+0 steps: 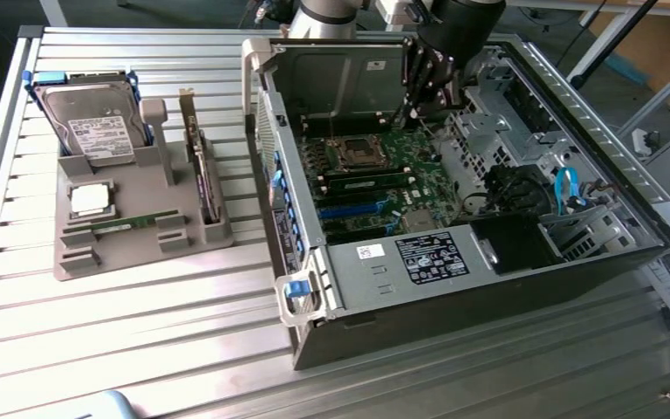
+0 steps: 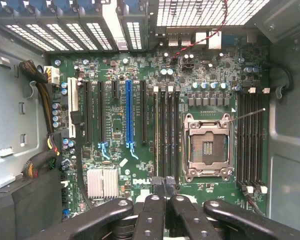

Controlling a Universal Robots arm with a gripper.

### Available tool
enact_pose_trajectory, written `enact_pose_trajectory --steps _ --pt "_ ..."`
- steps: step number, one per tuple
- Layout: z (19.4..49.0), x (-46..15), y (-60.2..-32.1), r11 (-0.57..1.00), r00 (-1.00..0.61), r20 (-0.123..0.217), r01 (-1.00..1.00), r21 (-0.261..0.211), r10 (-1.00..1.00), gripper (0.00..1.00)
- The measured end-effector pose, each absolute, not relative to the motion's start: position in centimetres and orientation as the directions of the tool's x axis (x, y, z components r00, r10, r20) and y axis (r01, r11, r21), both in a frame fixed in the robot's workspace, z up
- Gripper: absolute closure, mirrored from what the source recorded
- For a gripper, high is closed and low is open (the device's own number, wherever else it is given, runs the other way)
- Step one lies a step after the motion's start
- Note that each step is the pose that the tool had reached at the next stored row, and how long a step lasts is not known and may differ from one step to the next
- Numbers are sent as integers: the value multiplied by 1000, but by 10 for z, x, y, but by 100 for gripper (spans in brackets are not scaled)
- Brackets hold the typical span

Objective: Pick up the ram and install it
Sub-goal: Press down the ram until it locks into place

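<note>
One ram, a thin green stick, lies flat in the grey tray at the exterior view's left. A second green stick sits in a slot on the motherboard, beside the empty processor socket. My gripper hangs inside the open computer case, well above the board. In the wrist view the gripper is shut, its fingertips pressed together over the row of memory slots next to the socket. I see nothing held between them.
The tray also holds a hard drive, a square silver processor and an upright expansion card. The case's walls, drive cage and cables surround the board. More memory slots lie on the socket's other side.
</note>
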State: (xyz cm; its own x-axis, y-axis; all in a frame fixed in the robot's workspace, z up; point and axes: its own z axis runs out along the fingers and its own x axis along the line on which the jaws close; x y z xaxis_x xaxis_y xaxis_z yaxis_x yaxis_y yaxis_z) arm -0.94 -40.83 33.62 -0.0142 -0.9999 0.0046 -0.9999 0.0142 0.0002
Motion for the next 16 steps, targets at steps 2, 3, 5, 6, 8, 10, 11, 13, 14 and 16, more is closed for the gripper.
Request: enact_pose_trajectory --steps 2,3,5,6,8,10,11,13,14,16 --pt "336 -9 -408 14 -14 5 -1000 0 -1000 90" --pt "336 -9 -408 14 -14 5 -1000 0 -1000 90" --pt "336 -9 -408 14 -14 5 -1000 0 -1000 90" --pt "336 -9 -408 14 -14 5 -1000 0 -1000 90" --pt "336 -9 -408 14 -14 5 -1000 0 -1000 90" --pt "336 -7 -408 14 -14 5 -1000 0 -1000 90" --pt "336 -6 -408 14 -14 5 -1000 0 -1000 90" --pt "335 -1 -408 14 -14 5 -1000 0 -1000 90" --pt "335 1 -408 14 -14 5 -1000 0 -1000 90" --pt "335 4 -408 14 -14 5 -1000 0 -1000 90"
